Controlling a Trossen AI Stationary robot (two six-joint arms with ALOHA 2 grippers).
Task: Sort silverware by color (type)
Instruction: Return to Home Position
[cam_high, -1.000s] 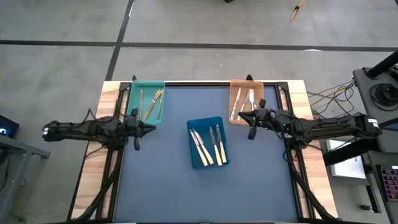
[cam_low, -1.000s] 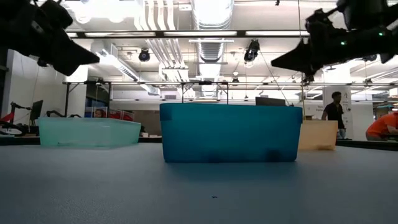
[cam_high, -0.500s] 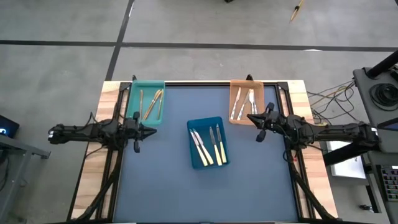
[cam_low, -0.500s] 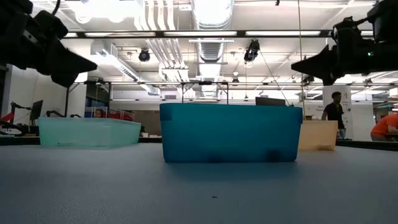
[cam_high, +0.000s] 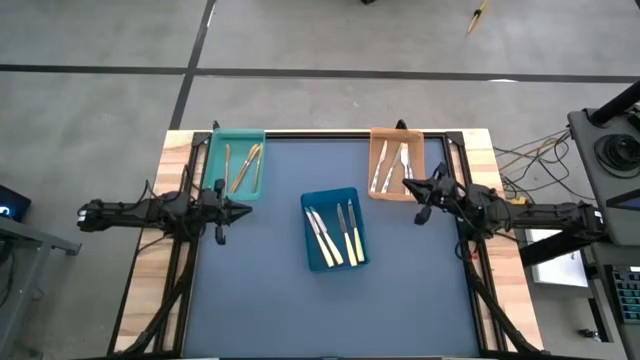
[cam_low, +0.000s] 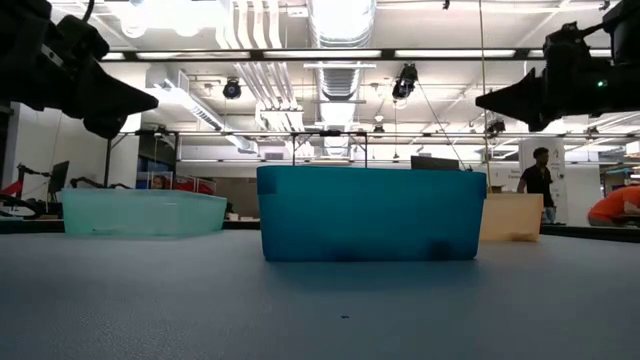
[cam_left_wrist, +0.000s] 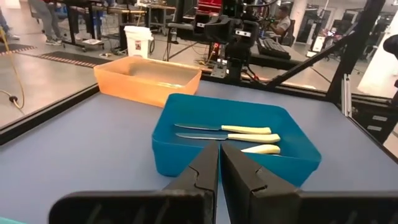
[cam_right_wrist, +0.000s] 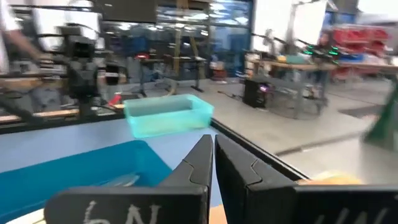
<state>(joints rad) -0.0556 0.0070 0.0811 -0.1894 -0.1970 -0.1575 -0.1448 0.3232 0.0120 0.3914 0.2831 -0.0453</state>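
The gold-handled utensils (cam_high: 245, 167) lie in the teal rectangular plastic tray (cam_high: 236, 134) at the far left of the table. The cream-yellow-handled knives (cam_high: 336, 232) lie side by side in the blue rectangular plastic tray (cam_high: 330, 193) near the middle. The silvery pale-handled utensils (cam_high: 392, 168) lie in the orange rectangular plastic tray (cam_high: 374, 160) at the far right. All three trays stand well apart on the dark blue-grey table top (cam_high: 270, 300), and no utensil lies loose on it.

The left gripper (cam_high: 245, 208) hangs above the table just beside the teal tray's near edge, pointing toward the blue tray. Its fingers (cam_left_wrist: 205, 165) are pressed together with nothing between them. The right gripper (cam_high: 408, 188) hangs by the orange tray's near right corner, also raised off the surface. Its fingers (cam_right_wrist: 198, 158) are likewise drawn together and empty.
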